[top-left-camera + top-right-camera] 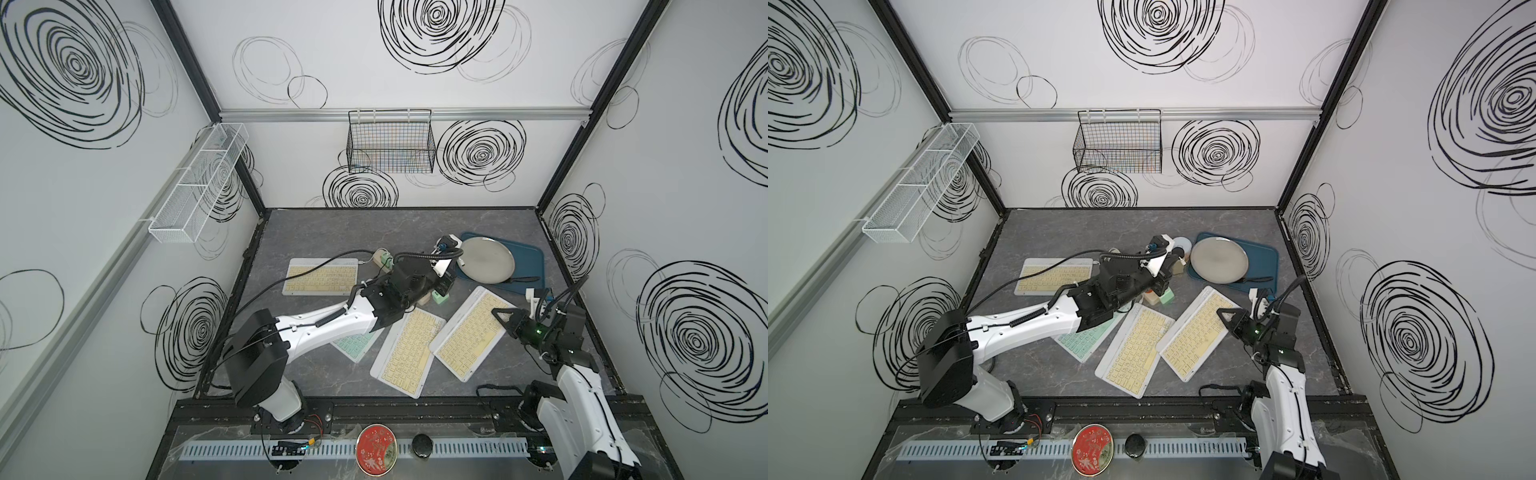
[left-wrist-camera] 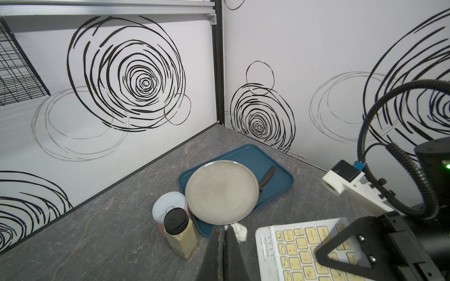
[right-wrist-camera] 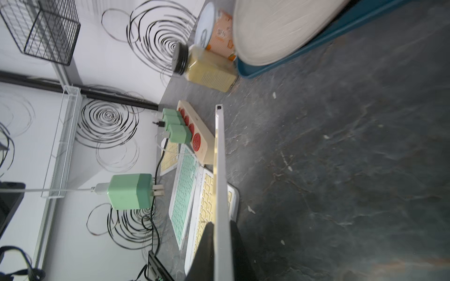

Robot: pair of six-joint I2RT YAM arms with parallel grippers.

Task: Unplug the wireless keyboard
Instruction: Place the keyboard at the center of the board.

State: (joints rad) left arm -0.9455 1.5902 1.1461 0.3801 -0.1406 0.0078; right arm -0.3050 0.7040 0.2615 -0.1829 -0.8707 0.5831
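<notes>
The right tool [image 3: 220, 226] is clamping the edge of the white, yellow-keyed keyboard [image 3: 220, 158]. The left tool [image 2: 223, 232], closed tight, is seemingly pinching a white cable [image 3: 60, 190]. Beneath it a mint-green charger [image 3: 130, 191] is dangling, prongs bare, clear of the cream power strip [image 3: 202, 141] beyond. Unplugging is looking finished, and the next move is probably calling for lowering both gently.

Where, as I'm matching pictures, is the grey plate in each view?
In a top view: grey plate, far right of the table.
In a top view: plate, same place.
Left wrist: plate central, beyond spice jar.
Right wrist: plate cropped at edge, near that jar.
Shared landmark: blue tray beneath.
</notes>
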